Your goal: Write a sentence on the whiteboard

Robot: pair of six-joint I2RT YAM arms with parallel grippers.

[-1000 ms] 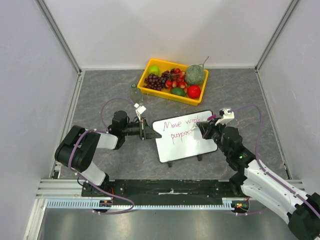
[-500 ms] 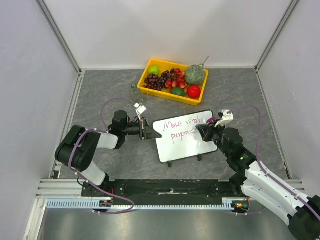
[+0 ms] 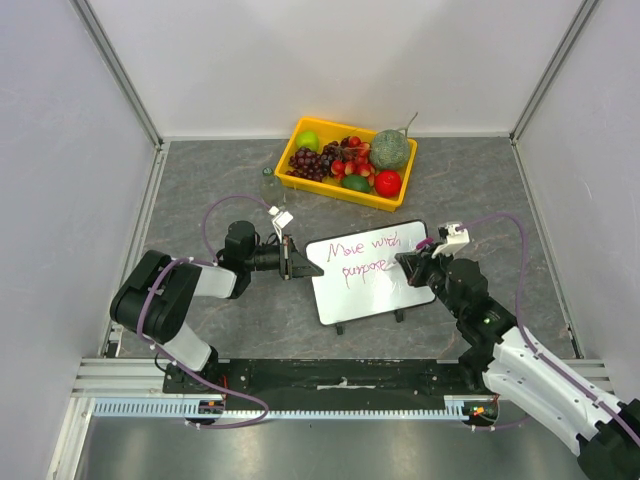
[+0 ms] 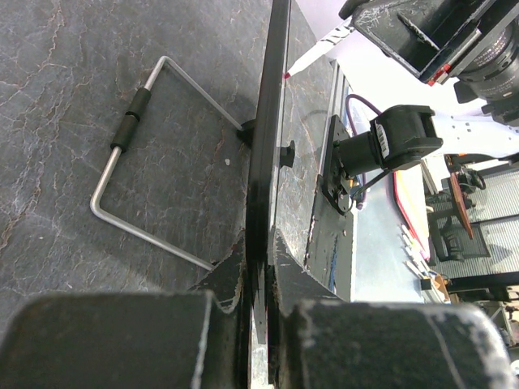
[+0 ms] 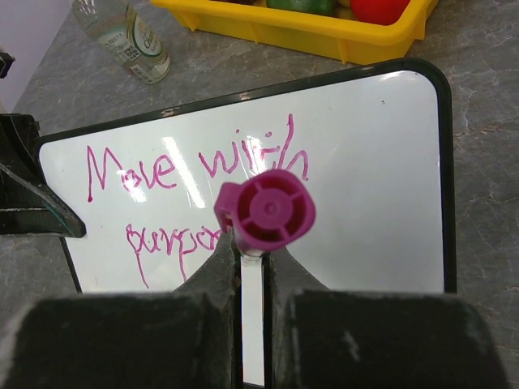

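Observation:
The whiteboard (image 3: 378, 290) lies tilted at the table's middle, propped on its feet. The sentence (image 3: 362, 256) in magenta reads "Move with" above "purpose". My left gripper (image 3: 291, 260) is shut on the whiteboard's left rim; in the left wrist view the board (image 4: 268, 121) runs edge-on out of the left gripper (image 4: 264, 261). My right gripper (image 3: 410, 263) is shut on a magenta marker (image 5: 266, 212), held just right of the second line of the sentence (image 5: 195, 174) over the whiteboard (image 5: 373, 186). The marker tip (image 4: 312, 58) points at the board's face; whether it touches is unclear.
A yellow tray (image 3: 292, 150) of fruit stands behind the board, its wall (image 5: 324, 36) close to the board's far edge. A small clear bottle (image 3: 269, 186) stands left of the tray. A bent wire stand (image 4: 154, 146) sticks out under the board. Walls enclose the table.
My right gripper has barely moved with the marker. The left gripper and the board have stayed put.

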